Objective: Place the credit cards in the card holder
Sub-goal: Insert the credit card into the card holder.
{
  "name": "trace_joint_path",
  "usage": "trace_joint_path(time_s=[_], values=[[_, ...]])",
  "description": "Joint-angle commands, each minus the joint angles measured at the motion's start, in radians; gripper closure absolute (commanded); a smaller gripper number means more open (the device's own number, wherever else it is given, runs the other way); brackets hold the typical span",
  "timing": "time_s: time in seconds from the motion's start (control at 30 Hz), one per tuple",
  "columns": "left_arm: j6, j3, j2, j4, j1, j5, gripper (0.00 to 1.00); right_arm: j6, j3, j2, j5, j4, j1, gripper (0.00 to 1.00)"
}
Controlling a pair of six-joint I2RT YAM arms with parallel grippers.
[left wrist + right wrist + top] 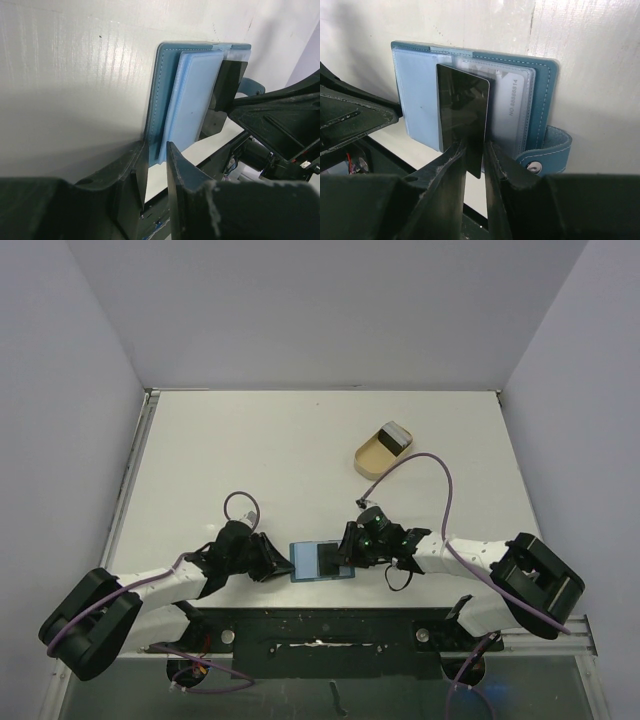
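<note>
Dark credit card [462, 110] clamped edge-on in right fingers [451, 167], long axis pointed away from fingers, across middle of open card holder [542, 95]. Holder's left edge pinched by left fingers [181, 172], at counter [300, 460] near edge. Right arm placed for insertion.

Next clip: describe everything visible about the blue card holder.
The card holder is a blue bifold of soft leather-like material with pale stitching, lying open on the table between both grippers. Clear pockets line the inside; one holds a pale numbered card. A snap tab sticks out from one edge. The left gripper pinches its opposite edge, and the right gripper holds a dark card at its middle.
</note>
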Motion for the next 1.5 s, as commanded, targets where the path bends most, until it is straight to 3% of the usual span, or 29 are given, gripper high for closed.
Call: trace_joint_path(time_s=[0.0, 1.47], values=[[-0.001, 0.002, 0.010, 0.040, -0.004, -0.019, 0.80, -0.026, 0.009, -0.004, 0.023, 0.007, 0.001, 0.78], [0.005, 0.005, 0.026, 0.061, -0.007, -0.006, 0.80, -0.119, 0.163, 0.143, -0.020, 0.016, 0.061, 0.71]])
